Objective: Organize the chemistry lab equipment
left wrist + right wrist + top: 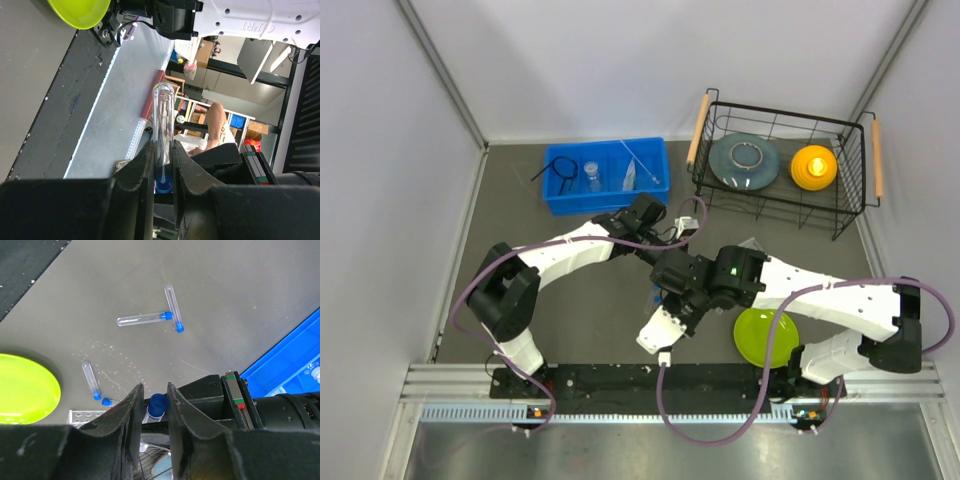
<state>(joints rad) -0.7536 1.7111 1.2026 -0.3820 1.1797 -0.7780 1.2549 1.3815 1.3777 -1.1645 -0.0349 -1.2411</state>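
Note:
My left gripper [164, 165] is shut on a thin clear tube [163, 120], its blue cap [164, 182] deep between the jaws and its round end sticking out. My right gripper [152, 390] is shut on the blue cap [157, 405] of a tube. I cannot tell whether it is the same tube. Both grippers meet at mid-table, left [672, 236] and right [673, 288]. Four loose tubes [145, 318] [173, 307] [90, 379] lie on the grey table. A corner of the clear rack [85, 416] shows beside my left finger.
A blue bin [560, 205] at the back holds the black ring [563, 168], small jar [592, 176] and clear packet [638, 172]. A wire basket [775, 207] at the back right holds a grey dish [745, 162] and an orange bowl [813, 167]. A lime-green plate [765, 338] lies front right.

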